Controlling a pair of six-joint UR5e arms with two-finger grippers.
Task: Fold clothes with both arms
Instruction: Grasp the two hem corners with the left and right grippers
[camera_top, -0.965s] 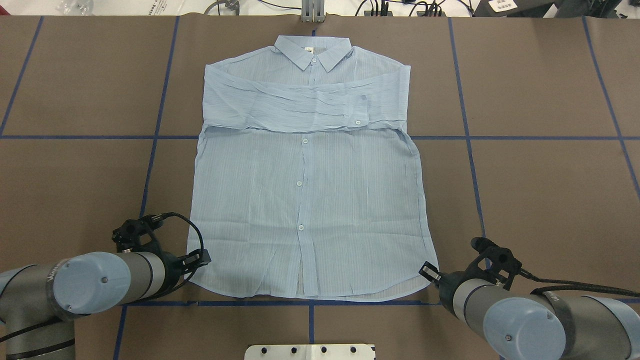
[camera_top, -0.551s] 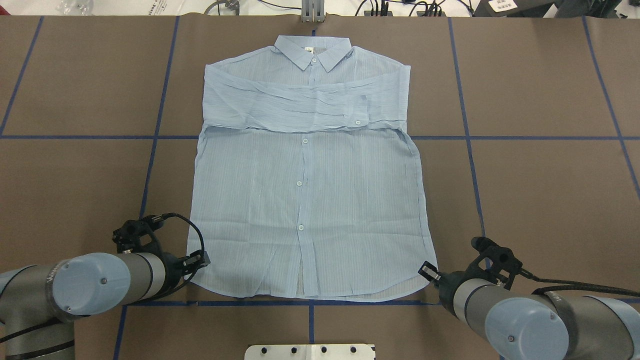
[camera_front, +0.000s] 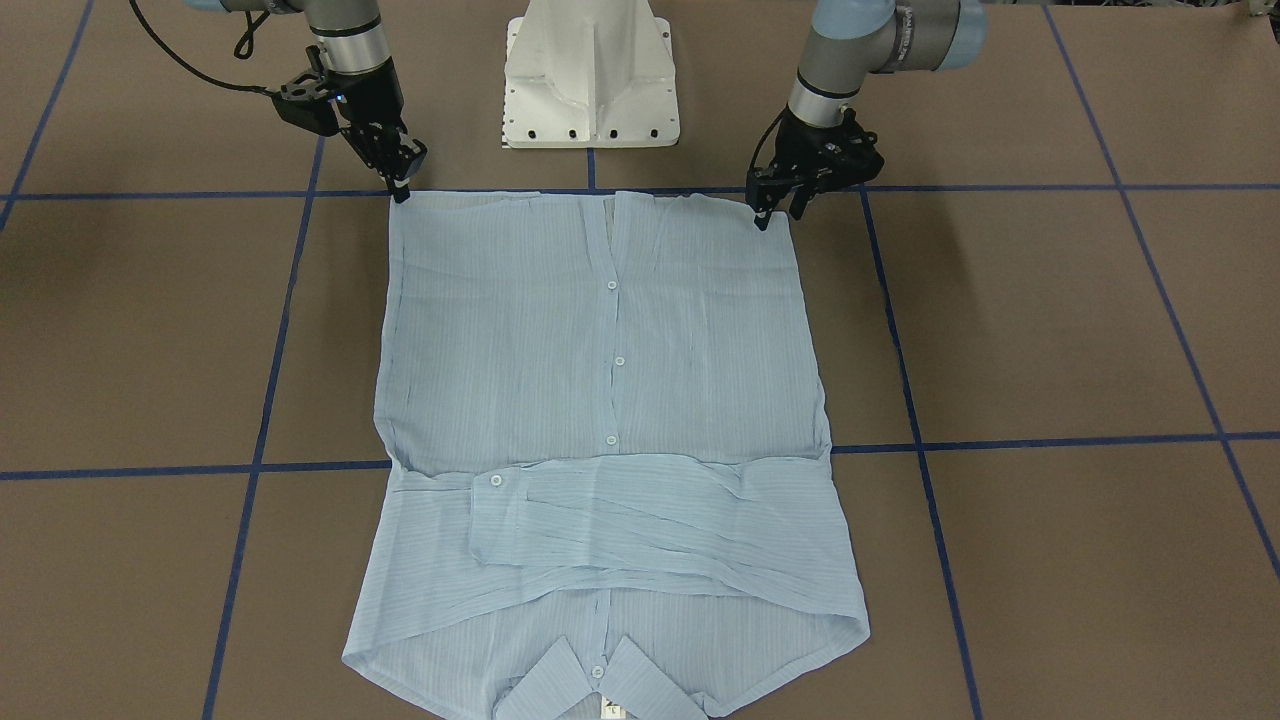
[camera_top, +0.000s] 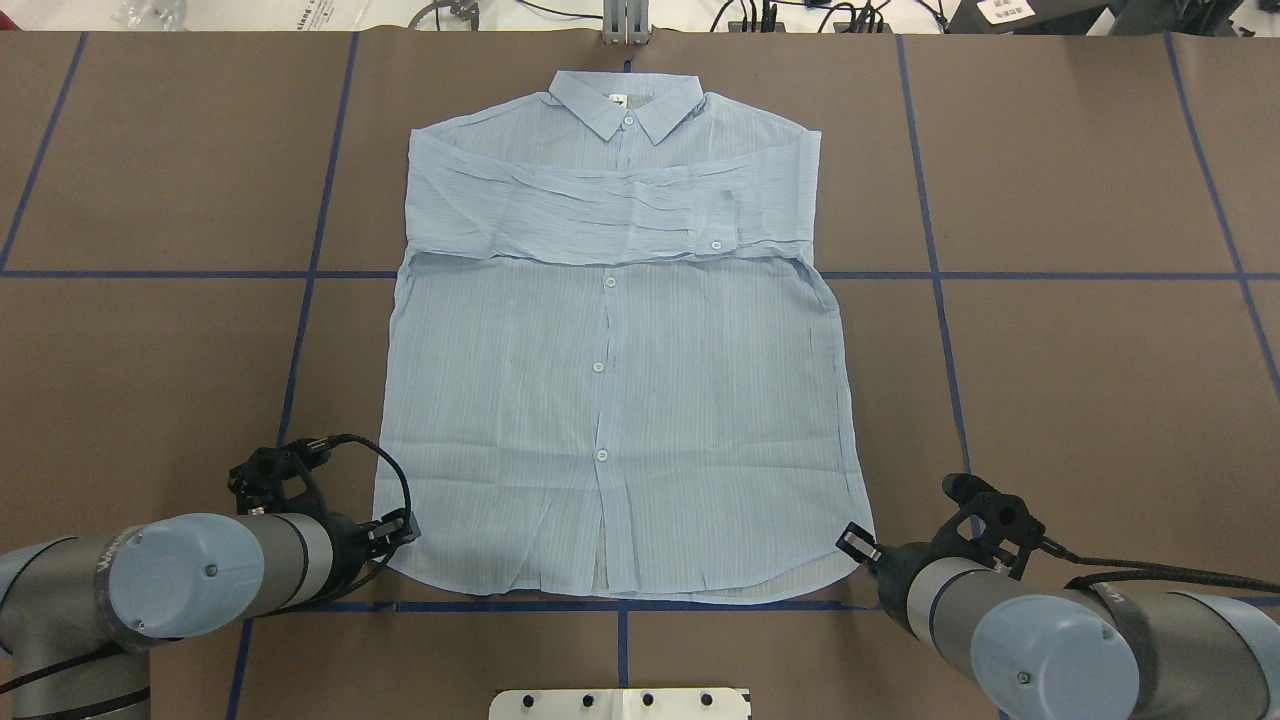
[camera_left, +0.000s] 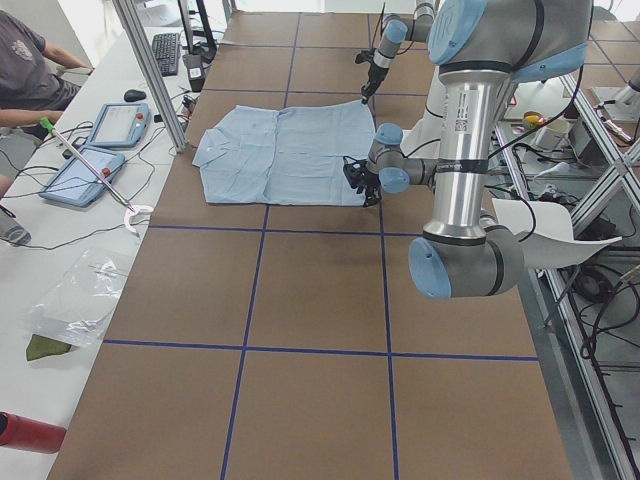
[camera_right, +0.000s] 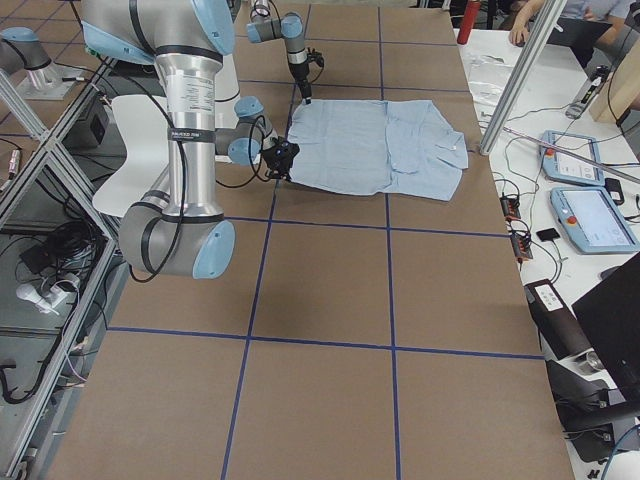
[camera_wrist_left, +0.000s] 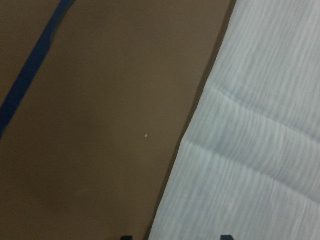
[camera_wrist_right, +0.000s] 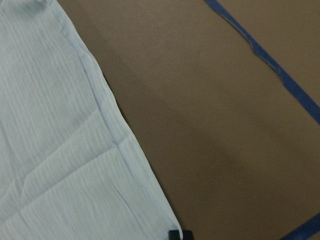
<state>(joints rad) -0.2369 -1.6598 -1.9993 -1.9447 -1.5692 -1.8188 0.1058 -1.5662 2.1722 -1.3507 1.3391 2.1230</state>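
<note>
At the near left, the left gripper (camera_top: 398, 527) was held low with its jaws spread apart. In its wrist view the two fingertips (camera_wrist_left: 226, 237) were seen astride the side edge of the shirt (camera_top: 610, 400), with no cloth pinched. The shirt was laid flat, front up, at the middle of the table (camera_top: 1080, 380), with the collar (camera_top: 625, 105) at the far end, the sleeves (camera_top: 600, 215) folded across the chest and the hem (camera_top: 620, 592) nearest the robot. At the near right, the right gripper (camera_top: 856, 543) was set against the other hem corner with its jaws drawn close together; whether cloth was caught between them could not be made out. The step in hand was judged to be the taking of both hem corners for a fold toward the collar. For the next move, the left jaws would need to be closed on their corner, and both corners raised evenly and carried far. The fingertips were largely hidden from overhead and cut off at the bottom edge of both wrist views.
</note>
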